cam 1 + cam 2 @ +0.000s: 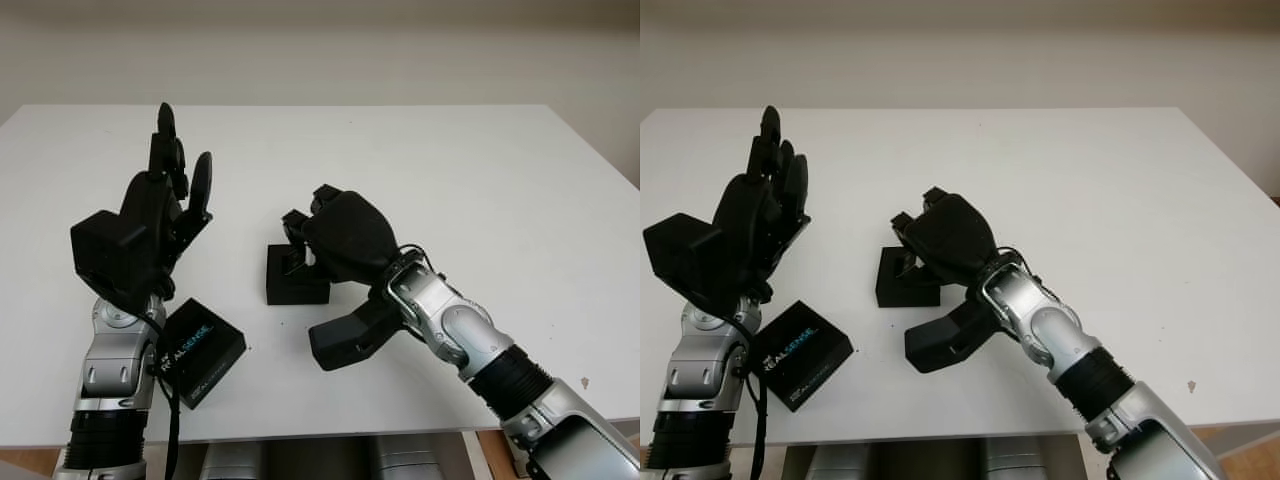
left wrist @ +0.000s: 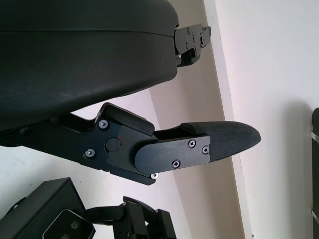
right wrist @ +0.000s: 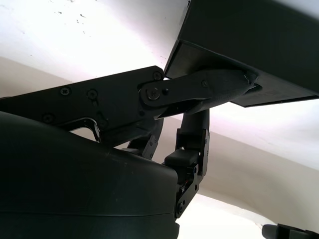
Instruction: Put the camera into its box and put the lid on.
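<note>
White table [image 1: 450, 180] runs back to a plain pale wall. In the left eye view the left hand [image 1: 165, 200] is raised above the table's left side, open and holding nothing. The printed black lid [image 1: 205, 355] lies flat near the front edge, just beside that arm. Mid-table, the right hand [image 1: 340, 235] bends down over the black box [image 1: 290, 285], covering its opening. I cannot tell whether it is closed on anything, or where the camera lies; it is probably beneath that palm.

The right eye view shows lid and box well apart.

In the left wrist view one finger [image 2: 219, 142] of the open hand reaches out against the pale wall.

In the right wrist view the box [image 3: 249, 45] sits right against the hand.

To do this step well, seat the camera level inside the walls. Lift the right hand straight up, so the box is not dragged. Only then fetch the lid.
</note>
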You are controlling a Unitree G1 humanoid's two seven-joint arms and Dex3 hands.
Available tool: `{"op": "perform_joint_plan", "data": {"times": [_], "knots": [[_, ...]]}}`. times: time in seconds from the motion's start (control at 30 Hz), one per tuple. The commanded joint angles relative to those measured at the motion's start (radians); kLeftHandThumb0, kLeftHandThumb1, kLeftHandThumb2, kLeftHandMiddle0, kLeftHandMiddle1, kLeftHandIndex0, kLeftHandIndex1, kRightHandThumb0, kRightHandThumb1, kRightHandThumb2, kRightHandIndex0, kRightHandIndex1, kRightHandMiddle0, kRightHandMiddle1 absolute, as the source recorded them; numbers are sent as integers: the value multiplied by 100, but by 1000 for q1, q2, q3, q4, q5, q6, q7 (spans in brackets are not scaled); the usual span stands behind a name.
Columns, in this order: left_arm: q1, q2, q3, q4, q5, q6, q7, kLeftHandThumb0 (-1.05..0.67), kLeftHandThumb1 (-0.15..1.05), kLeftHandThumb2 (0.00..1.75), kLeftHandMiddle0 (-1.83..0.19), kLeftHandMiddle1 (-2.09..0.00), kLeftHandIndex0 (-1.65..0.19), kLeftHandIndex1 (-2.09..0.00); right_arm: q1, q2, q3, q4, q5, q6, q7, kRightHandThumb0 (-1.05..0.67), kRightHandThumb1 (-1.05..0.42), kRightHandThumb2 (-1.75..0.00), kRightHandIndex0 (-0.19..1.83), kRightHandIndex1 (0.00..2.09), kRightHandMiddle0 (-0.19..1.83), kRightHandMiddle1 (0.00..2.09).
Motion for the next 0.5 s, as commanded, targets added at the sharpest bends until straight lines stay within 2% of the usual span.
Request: {"op": "perform_joint_plan", "data": {"times": [0.0, 0.1, 0.27, 0.47], "knots": [[-7, 5, 0, -14, -2, 2, -4, -81, 105, 60, 19, 0, 19, 0, -22, -8, -3, 36, 5, -4, -12, -49, -91, -6, 37, 77, 59, 127], [-7, 7, -1, -17, 2, 9, -3, -80, 105, 60, 19, 0, 19, 0, -26, -4, -12, 57, 41, -28, -43, -50, -92, -6, 40, 78, 59, 131], [-10, 7, 0, -14, 2, 8, -2, -80, 105, 59, 19, 0, 19, 0, -26, 4, -62, 69, 186, -87, -20, -45, -97, -6, 24, 118, 49, 154], [-12, 8, 2, -10, 0, 6, -4, -80, 105, 59, 19, 0, 19, 0, -17, -11, -91, 19, 260, -118, 15, -44, -104, -8, 16, 126, 40, 171]]}}
